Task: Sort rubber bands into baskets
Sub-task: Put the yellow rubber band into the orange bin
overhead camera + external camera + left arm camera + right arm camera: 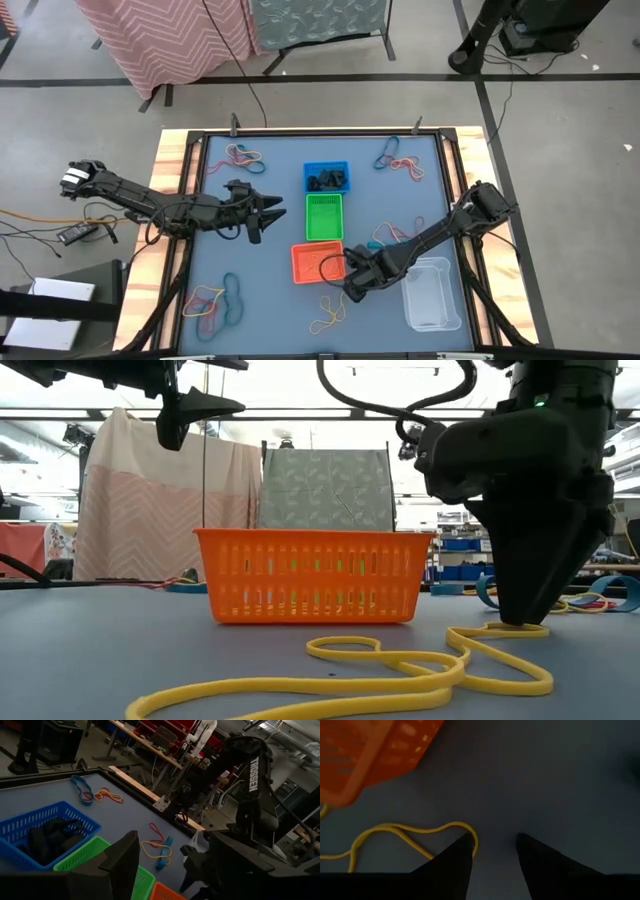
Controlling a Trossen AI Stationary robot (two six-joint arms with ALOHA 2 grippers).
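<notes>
Hovering above the bench on its left side, the left pincer hangs clear of the surface with its fingers spread wide and empty, pointing toward the blue basket, which already holds chunky black objects, and the green basket just below it; waiting there it seems low-risk, though a sweep toward the middle could clip those baskets. Loose rubber bands lie near the far left corner, another cluster sits at the near left, and more rest at the far right. Next comes the orange basket, and just beside it the right pincer is down at the bench surface, its fingers parted narrowly with one tip touching the curve of a yellow band and the other on bare bench. Nothing looks gripped yet. The likely failure is a miss: because the loop lies flat and only against one finger, closing may push it aside or pinch only air. A tangled second yellow strand could also come up with it and drop outside the basket. Pressing too hard could scrape the tips on the bench, and swinging up carelessly could nudge the orange basket. The clear tub sits farthest right.
</notes>
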